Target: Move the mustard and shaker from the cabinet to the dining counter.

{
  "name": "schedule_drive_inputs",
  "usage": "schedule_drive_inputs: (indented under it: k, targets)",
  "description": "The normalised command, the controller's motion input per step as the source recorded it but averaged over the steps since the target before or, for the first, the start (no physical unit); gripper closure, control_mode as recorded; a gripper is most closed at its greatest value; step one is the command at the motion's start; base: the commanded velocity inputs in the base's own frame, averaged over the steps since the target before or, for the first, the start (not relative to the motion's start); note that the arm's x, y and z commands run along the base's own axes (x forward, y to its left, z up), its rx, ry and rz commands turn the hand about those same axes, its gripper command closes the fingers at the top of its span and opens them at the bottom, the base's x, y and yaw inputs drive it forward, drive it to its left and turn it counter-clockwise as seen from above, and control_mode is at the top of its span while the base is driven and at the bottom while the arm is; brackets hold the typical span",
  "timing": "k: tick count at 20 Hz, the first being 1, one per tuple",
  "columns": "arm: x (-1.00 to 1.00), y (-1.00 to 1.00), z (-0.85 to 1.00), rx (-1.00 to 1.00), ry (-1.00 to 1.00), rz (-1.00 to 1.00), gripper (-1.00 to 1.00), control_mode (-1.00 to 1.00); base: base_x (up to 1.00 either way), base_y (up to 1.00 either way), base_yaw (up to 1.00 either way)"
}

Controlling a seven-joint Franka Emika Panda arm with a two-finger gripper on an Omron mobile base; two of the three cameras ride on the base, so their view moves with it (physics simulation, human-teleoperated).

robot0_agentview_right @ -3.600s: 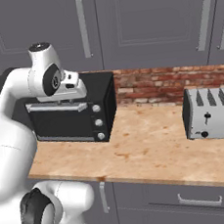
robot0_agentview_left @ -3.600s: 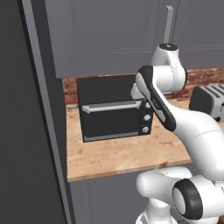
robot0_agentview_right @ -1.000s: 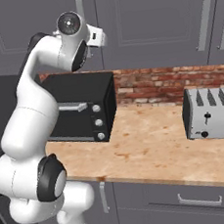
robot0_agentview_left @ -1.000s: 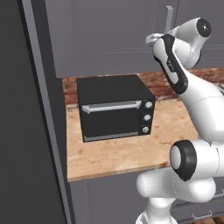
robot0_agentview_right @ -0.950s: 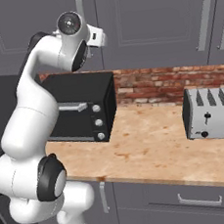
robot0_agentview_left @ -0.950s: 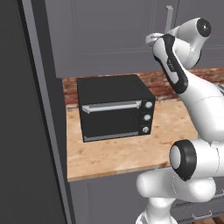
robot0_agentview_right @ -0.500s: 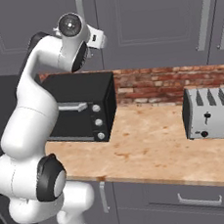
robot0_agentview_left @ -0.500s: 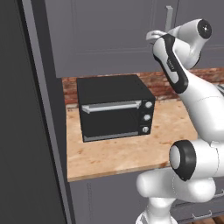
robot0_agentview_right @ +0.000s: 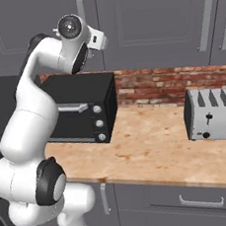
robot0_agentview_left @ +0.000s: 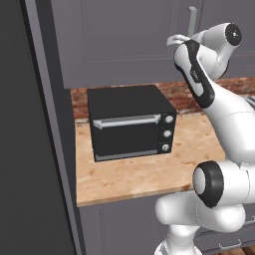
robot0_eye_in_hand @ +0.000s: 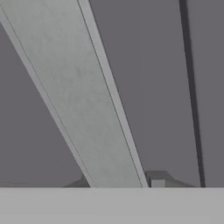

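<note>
**Tech A:** Kitchen wall layout, please, with the toaster oven (robot0_agentview_left: 130,121) as the reference.

**Tech B:** Dark grey wall cabinets run above the toaster oven, and a red brick backsplash (robot0_agentview_right: 151,86) sits behind it. The black toaster oven stands on a light-wood counter (robot0_agentview_right: 154,150) with its door shut. To its right along the same counter, well apart, stands a steel four-slot toaster (robot0_agentview_right: 213,113). Grey drawers (robot0_agentview_right: 194,200) sit below the counter. A tall dark panel (robot0_agentview_left: 25,124) stands to the left of the toaster oven.

**Tech A:** Location of the cabinet?

**Tech B:** The cabinet (robot0_agentview_left: 124,40) hangs directly above the toaster oven, door closed. Its long vertical bar handle (robot0_agentview_left: 191,21) is above and to the right of the toaster oven in the left base view. The mustard and shaker cannot be located in these views.

**Tech A:** Arm position?

**Tech B:** The arm is raised high above the toaster oven, with the gripper (robot0_agentview_left: 175,40) at the lower part of the bar handle. The hand view shows the pale grey bar (robot0_eye_in_hand: 83,100) close up, running diagonally across the dark door panel, with the gripper's fingertips on either side of it at the bottom of the view.

**Tech A:** State of the jaws?

**Tech B:** The jaws are pressed together on the bar handle. The fingertips themselves are just distinguishable.
</note>
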Motion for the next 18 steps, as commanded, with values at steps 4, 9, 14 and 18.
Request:
schedule_drive_inputs:
  k: [4,9,14,18]
  targets:
    - [-0.10,0.00,0.00,0.00,0.00,0.00,1.00,-1.00,0.00,0.00,0.00]
    - [-0.94,0.00,0.00,0.00,-0.08,0.00,1.00,-1.00,0.00,0.00,0.00]
    - [-1.00,-0.11,0.00,0.00,-0.30,-0.03,1.00,-1.00,0.00,0.00,0.00]
    - [-1.00,-0.18,0.00,0.00,-0.31,-0.06,1.00,-1.00,0.00,0.00,0.00]
